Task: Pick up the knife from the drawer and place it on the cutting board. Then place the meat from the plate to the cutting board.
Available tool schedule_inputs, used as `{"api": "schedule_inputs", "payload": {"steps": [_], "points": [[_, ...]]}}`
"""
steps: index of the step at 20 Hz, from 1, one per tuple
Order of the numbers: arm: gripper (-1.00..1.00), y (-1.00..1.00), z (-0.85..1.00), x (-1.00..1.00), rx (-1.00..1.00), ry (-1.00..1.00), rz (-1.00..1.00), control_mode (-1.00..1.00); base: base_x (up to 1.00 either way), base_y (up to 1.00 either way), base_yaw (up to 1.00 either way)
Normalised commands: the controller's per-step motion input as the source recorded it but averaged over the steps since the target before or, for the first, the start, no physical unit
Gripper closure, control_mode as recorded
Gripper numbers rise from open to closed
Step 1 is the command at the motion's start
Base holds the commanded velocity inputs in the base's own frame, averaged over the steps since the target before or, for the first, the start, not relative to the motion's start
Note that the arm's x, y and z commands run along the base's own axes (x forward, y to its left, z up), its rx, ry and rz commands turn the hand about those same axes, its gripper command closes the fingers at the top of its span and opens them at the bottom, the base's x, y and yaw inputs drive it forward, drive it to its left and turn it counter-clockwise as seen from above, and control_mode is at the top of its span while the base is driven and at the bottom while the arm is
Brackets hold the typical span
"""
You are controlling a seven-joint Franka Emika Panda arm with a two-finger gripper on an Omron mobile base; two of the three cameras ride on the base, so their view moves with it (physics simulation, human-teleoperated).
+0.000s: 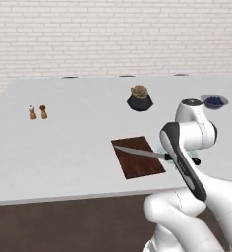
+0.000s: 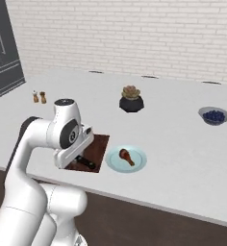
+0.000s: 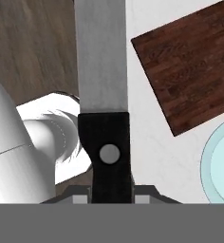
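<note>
My gripper [image 3: 110,194] is shut on the black handle of the knife [image 3: 104,95], whose silver-grey blade runs up the hand view. To the blade's right there lies the dark reddish-brown cutting board [image 3: 190,71]. In the left base view the knife [image 1: 137,151] lines up across the cutting board [image 1: 137,165], with its handle behind my arm. On the pale blue plate [image 2: 139,163], just right of the cutting board [image 2: 97,146], lies the brown meat [image 2: 126,156]. The knife's handle [image 2: 85,162] peeks out under my hand.
Behind the board stands a black pot with a succulent [image 2: 131,99]. A bowl of blueberries [image 2: 214,116] sits at the far right and two small shakers [image 2: 39,97] at the far left. The counter's front edge [image 1: 64,199] runs just before the board.
</note>
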Motion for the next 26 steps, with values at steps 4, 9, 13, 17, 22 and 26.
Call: {"api": "schedule_inputs", "payload": {"steps": [4,9,13,17,22,26], "points": [[1.00,0.00,-0.04,0.24,0.01,0.00,0.03,-1.00,0.13,-0.03,0.05],[1.00,0.00,-0.23,0.75,0.00,0.04,0.03,-1.00,0.00,0.00,0.00],[1.00,0.10,-0.30,0.97,0.00,0.04,0.00,-1.00,0.00,0.00,0.00],[1.00,0.01,-0.32,1.00,0.00,0.01,0.03,-1.00,0.00,0.00,0.00],[1.00,0.05,-0.33,0.87,-0.03,0.05,0.05,-1.00,0.00,0.00,0.00],[1.00,0.06,-0.32,0.81,-0.06,0.17,0.08,-1.00,0.00,0.00,0.00]]}}
